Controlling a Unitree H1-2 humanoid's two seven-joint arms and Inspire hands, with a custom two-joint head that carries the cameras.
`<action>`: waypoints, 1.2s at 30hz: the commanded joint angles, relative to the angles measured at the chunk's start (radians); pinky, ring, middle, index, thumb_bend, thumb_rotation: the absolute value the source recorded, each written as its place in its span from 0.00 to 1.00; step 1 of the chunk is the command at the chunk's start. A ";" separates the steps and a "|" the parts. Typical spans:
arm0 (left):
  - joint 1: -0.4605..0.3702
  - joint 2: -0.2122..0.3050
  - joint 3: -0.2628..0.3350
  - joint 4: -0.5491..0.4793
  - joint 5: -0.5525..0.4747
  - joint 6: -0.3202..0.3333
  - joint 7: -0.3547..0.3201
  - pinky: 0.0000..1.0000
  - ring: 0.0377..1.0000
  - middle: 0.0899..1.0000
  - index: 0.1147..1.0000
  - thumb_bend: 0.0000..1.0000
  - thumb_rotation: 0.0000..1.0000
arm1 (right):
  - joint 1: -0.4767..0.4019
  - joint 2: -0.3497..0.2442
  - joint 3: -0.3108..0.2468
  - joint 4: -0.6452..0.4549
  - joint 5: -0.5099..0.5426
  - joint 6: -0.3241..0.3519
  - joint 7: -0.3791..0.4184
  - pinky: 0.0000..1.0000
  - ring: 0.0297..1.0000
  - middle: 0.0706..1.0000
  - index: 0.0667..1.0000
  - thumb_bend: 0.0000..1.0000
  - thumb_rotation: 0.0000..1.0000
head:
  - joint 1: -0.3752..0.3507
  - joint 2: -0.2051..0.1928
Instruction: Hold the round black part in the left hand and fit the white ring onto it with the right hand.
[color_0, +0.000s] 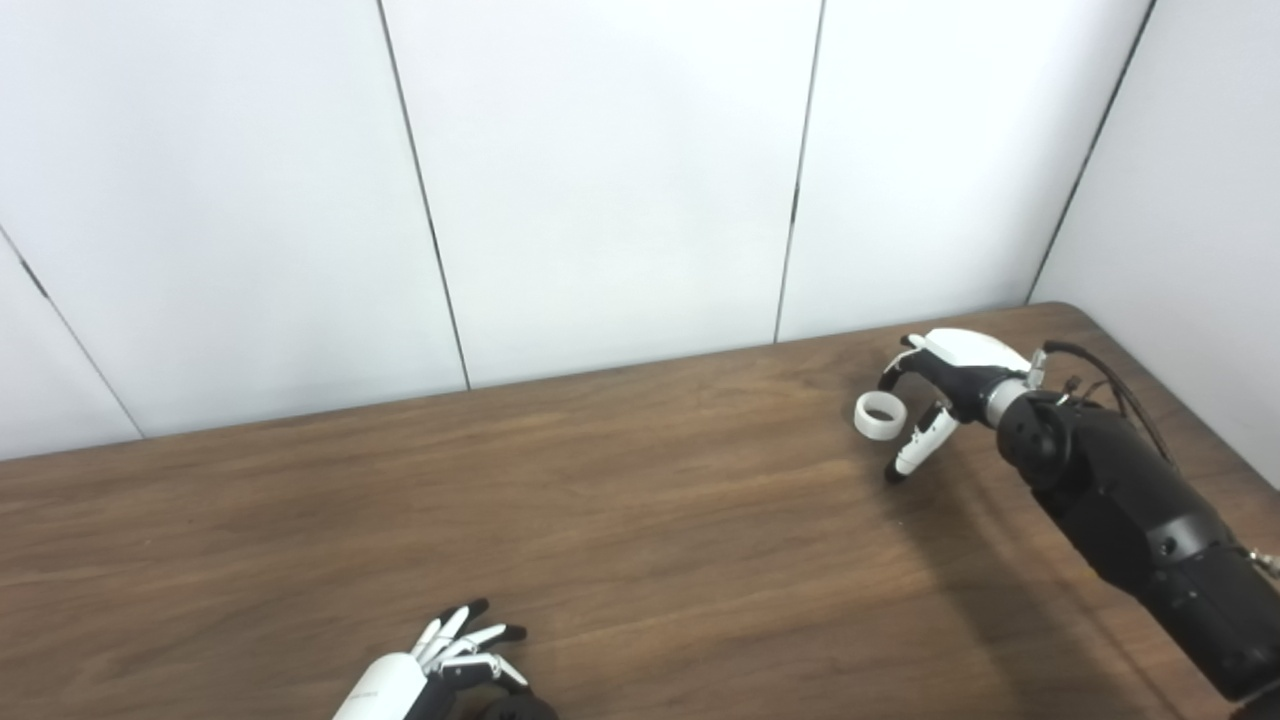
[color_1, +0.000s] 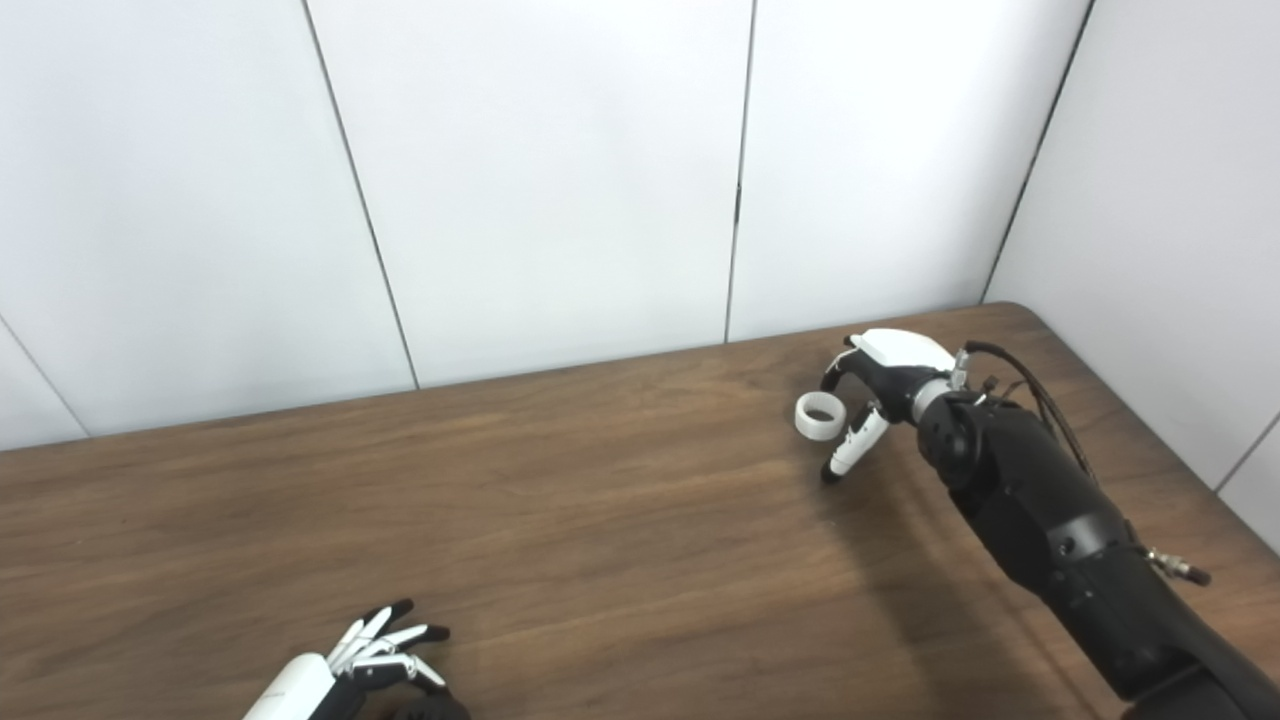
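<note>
The white ring (color_0: 880, 416) lies on the brown table (color_0: 640, 500) at the far right. My right hand (color_0: 935, 400) arches just to its right, fingers curved over the ring's top and thumb (color_0: 915, 450) stretched down beside it; the hand is open and its grip has not closed. My left hand (color_0: 450, 660) rests at the bottom edge, left of centre, fingers spread and pointing up and to the right. Under it a dark rounded shape (color_0: 520, 708), cut off by the picture edge, looks like the round black part. Whether the hand touches it stays hidden.
White wall panels (color_0: 600, 180) stand along the table's back edge and on the right side. The rounded table corner (color_0: 1060, 310) is close behind my right hand. Bare wood stretches between the two hands.
</note>
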 joint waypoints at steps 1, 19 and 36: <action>0.021 0.008 -0.006 -0.022 0.012 -0.005 -0.028 1.00 1.00 0.85 0.41 0.52 0.04 | -0.047 -0.026 -0.001 -0.002 -0.009 0.000 0.000 0.00 1.00 1.00 0.72 0.92 0.25 | 0.001 0.000; 0.034 -0.006 -0.002 -0.048 0.027 0.007 -0.041 1.00 1.00 0.86 0.41 0.52 0.04 | -0.059 -0.017 0.023 0.035 0.012 -0.004 0.025 0.00 1.00 1.00 0.74 0.87 0.28 | 0.021 0.008; 0.051 -0.024 -0.007 -0.086 0.041 0.039 -0.062 1.00 1.00 0.86 0.41 0.52 0.04 | -0.094 -0.009 0.048 0.086 0.044 -0.017 0.052 0.00 1.00 1.00 0.84 0.90 0.26 | 0.043 0.011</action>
